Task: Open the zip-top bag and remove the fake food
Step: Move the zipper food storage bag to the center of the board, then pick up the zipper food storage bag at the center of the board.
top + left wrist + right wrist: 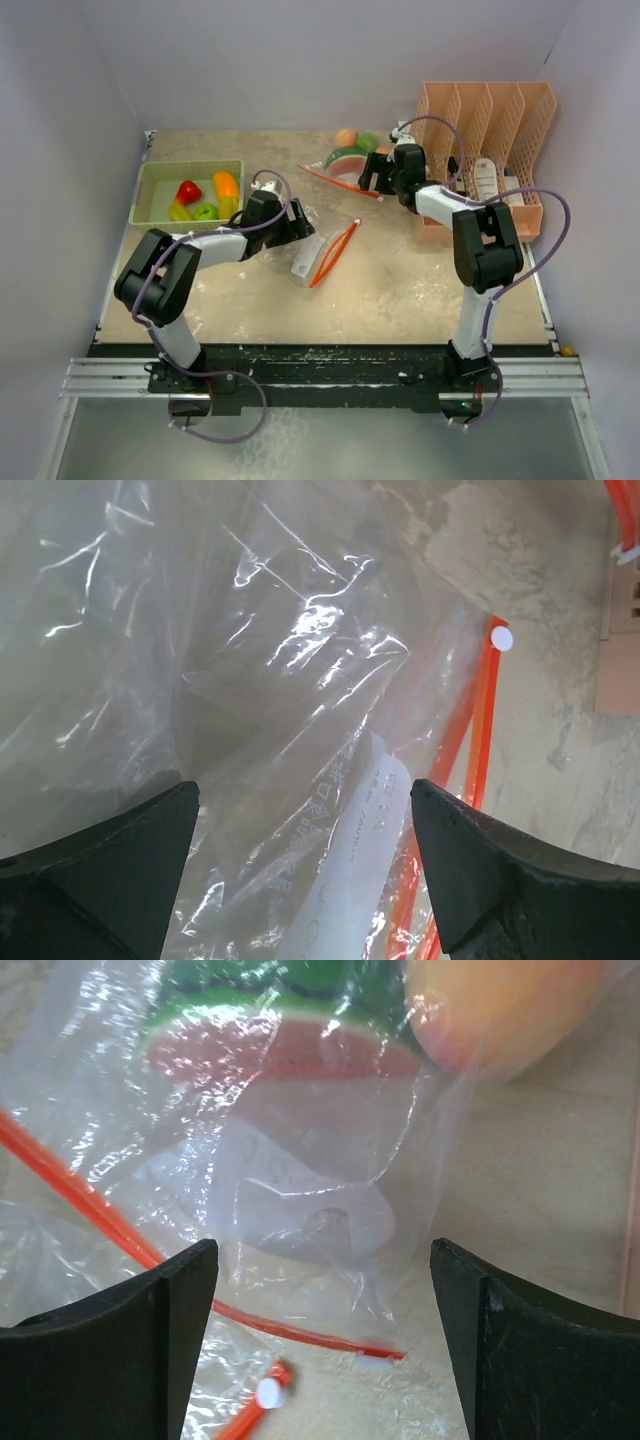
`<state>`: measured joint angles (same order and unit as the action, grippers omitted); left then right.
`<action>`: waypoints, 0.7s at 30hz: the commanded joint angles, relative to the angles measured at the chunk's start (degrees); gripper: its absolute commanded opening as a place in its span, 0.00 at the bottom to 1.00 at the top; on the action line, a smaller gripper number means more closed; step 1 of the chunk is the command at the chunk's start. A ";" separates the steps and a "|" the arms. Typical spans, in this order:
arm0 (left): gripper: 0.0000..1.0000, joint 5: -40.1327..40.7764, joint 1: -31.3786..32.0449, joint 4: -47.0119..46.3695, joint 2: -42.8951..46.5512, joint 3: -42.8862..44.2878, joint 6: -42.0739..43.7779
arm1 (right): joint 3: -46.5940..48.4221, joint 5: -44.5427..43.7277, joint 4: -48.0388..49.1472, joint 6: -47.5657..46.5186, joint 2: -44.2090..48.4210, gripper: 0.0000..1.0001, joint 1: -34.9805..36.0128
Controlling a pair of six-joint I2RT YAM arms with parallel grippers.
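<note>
The move ahead turns on the far zip-top bag [335, 170], the one with toys inside. It lies at the back of the worktop [420, 280], just ahead of the right tool [372, 178] and well apart from the left tool [297, 222], so the right arm is plainly the nearer one.

In the right wrist view the right tool [325, 1260] stands wide, with nothing gripped and clear film [300, 1190] and orange strips beneath the gap. The bag's orange zip strip [90, 1195] runs on a slant from upper left down to a point between the fingers. The watermelon slice [280, 1045] and the peach [510, 1010] sit beyond that strip, farther out than the fingertips. The fake food therefore lies ahead of the tool, on the far side of the closure, with the strip's long axis crossing the line of approach at an angle. Whether the mouth is already parted I cannot tell.

The left tool [305, 795] is also wide and holds nothing. It hangs over a second, nearer bag [310, 255], which shows only crinkled film, a white label [350, 860] and its own orange strip [480, 710]. No toy is visible inside it.

Other fake food already rests in the green bin [150, 185] at the left, among it a red piece [188, 191] and an orange one [227, 186].

My judgement is that the right arm should work the far bag, reaching past the strip toward the watermelon slice. The loose film is likely to slide or bunch unless the left arm comes across to pin it.
</note>
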<state>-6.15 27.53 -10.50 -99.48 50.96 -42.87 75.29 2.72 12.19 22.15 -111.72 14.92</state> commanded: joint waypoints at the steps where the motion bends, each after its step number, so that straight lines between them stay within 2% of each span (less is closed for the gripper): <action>1: 0.92 0.39 -2.79 -1.16 0.04 -2.12 0.41 | 2.26 3.69 3.00 2.18 -2.62 0.88 -0.81; 4: 0.94 0.11 -4.33 -1.77 -0.01 -2.76 0.08 | 3.53 6.35 3.53 2.53 -4.86 0.88 -0.86; 9: 0.97 -0.18 -4.72 -1.53 -0.40 -0.77 0.08 | 1.68 10.76 6.48 2.04 -3.55 0.75 -0.85; 16: 0.99 -1.92 -4.34 -1.96 0.16 1.79 0.69 | -3.76 10.90 8.84 0.44 3.84 0.35 -0.18; 18: 0.99 -0.20 -3.36 -1.15 3.32 1.73 1.61 | -5.45 10.57 9.39 1.07 6.57 0.23 0.48; 21: 0.99 5.21 0.32 1.71 8.92 2.28 3.38 | -7.66 9.44 9.33 1.15 11.24 0.10 2.32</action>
<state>-6.15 24.10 -10.07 -98.91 50.83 -42.35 69.58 11.97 17.74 23.38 -107.61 14.87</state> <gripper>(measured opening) 0.992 0.167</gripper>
